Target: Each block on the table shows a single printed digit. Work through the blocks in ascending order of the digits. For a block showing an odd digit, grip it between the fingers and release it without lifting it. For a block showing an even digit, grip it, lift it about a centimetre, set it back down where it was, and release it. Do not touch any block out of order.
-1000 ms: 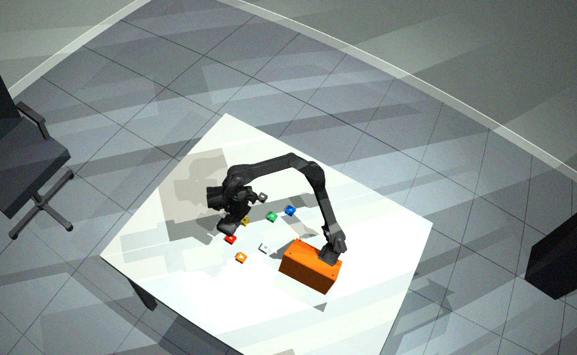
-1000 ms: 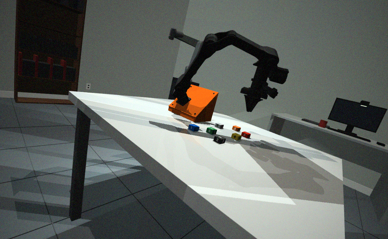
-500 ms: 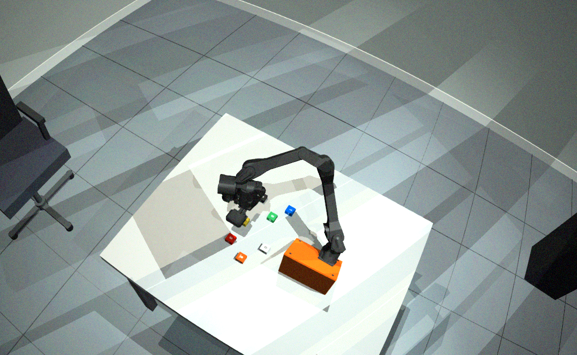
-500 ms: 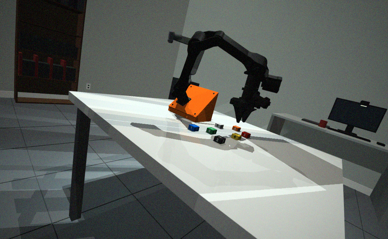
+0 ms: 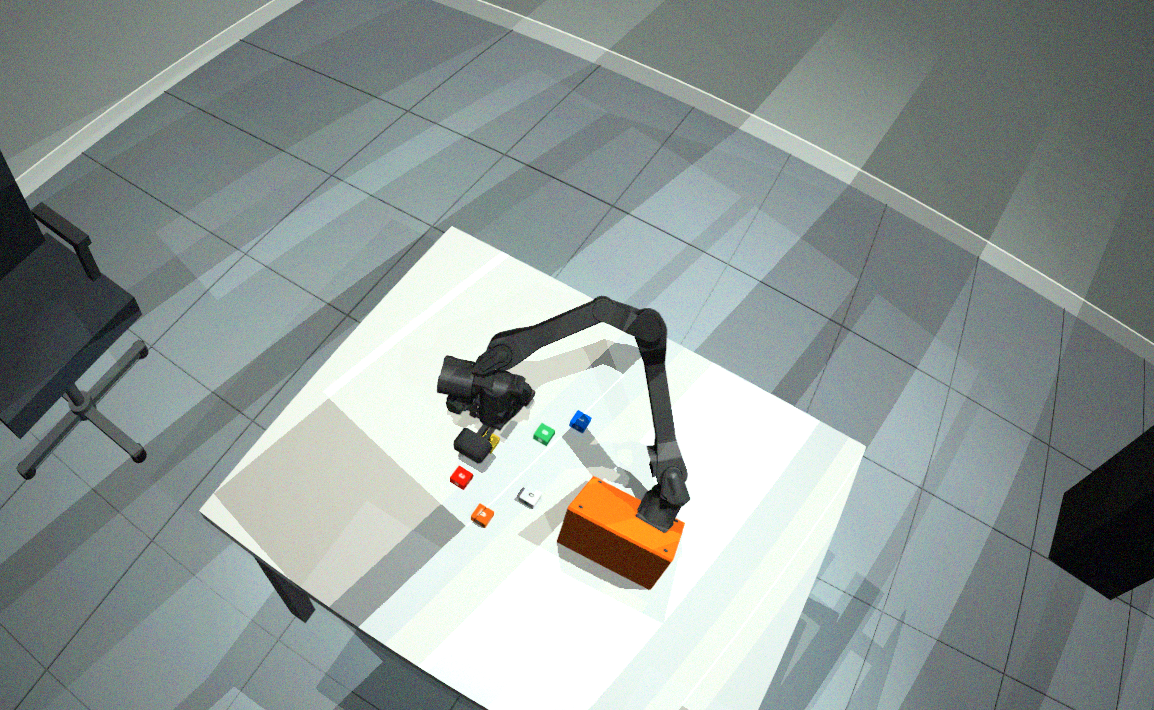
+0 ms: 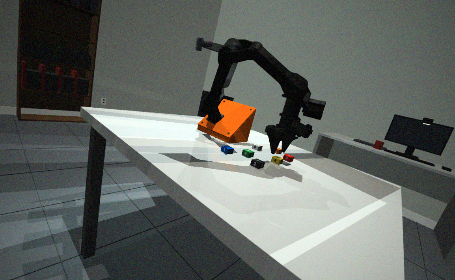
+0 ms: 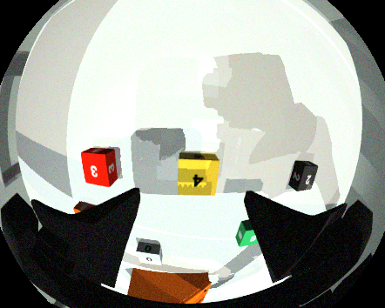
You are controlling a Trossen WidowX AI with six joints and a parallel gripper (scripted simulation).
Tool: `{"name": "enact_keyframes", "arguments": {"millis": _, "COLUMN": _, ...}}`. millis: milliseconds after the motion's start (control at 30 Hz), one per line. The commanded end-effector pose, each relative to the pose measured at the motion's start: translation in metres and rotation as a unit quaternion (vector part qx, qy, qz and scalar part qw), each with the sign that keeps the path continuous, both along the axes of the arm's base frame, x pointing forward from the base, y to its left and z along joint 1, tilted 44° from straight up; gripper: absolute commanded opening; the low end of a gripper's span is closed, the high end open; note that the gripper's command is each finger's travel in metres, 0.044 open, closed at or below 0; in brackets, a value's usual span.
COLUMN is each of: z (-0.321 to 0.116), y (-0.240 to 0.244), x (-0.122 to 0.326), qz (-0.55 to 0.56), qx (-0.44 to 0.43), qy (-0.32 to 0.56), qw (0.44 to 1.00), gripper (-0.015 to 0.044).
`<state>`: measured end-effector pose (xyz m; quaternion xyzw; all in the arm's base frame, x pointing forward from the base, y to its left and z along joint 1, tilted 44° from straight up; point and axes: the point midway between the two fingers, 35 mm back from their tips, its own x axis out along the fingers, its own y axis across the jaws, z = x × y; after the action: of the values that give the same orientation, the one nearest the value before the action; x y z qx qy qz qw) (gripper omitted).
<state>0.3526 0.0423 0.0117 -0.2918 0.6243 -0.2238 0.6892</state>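
My gripper (image 6: 278, 152) (image 7: 193, 197) is open and empty, just above the yellow block 4 (image 5: 494, 441) (image 6: 276, 160) (image 7: 199, 170), which sits on the table between and beyond the fingertips in the wrist view. The red block 3 (image 5: 461, 477) (image 6: 288, 157) (image 7: 97, 167) is to its left there, the black block 2 (image 6: 257, 163) (image 7: 303, 176) to its right. The arm hides the black block in the top view. The white block 0 (image 5: 529, 497) (image 6: 257, 147) (image 7: 149, 252), orange block (image 5: 482, 515), green block (image 5: 544, 434) (image 6: 247, 153) and blue block (image 5: 580, 421) (image 6: 227, 149) rest nearby; the last three digits are unclear.
The orange wedge base (image 5: 618, 511) (image 6: 237, 118) (image 7: 161, 287) carries the arm, beyond the white block. A finger partly covers the green block in the wrist view. Shadows cross the white table (image 5: 740, 459) (image 6: 222, 187). A chair (image 5: 43, 326) and a desk with a monitor (image 6: 418, 133) stand away from it.
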Motion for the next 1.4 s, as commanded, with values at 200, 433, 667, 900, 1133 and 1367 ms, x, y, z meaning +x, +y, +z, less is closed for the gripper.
{"name": "enact_keyframes", "arguments": {"millis": 200, "z": -0.013, "y": -0.012, "x": 0.002, "qz": 0.002, "qx": -0.003, "qy": 0.002, "qw": 1.000, "gripper": 0.0400}}
{"name": "enact_keyframes", "arguments": {"millis": 433, "z": -0.019, "y": -0.018, "x": 0.002, "qz": 0.002, "qx": -0.004, "qy": 0.002, "qw": 1.000, "gripper": 0.0400}}
{"name": "enact_keyframes", "arguments": {"millis": 667, "z": -0.019, "y": -0.018, "x": 0.002, "qz": 0.002, "qx": -0.004, "qy": 0.002, "qw": 1.000, "gripper": 0.0216}}
{"name": "enact_keyframes", "arguments": {"millis": 900, "z": -0.019, "y": -0.018, "x": 0.002, "qz": 0.002, "qx": -0.004, "qy": 0.002, "qw": 1.000, "gripper": 0.0120}}
{"name": "enact_keyframes", "arguments": {"millis": 1133, "z": -0.019, "y": -0.018, "x": 0.002, "qz": 0.002, "qx": -0.004, "qy": 0.002, "qw": 1.000, "gripper": 0.0120}}
{"name": "enact_keyframes", "arguments": {"millis": 1367, "z": -0.018, "y": -0.018, "x": 0.002, "qz": 0.002, "qx": -0.004, "qy": 0.002, "qw": 1.000, "gripper": 0.0120}}
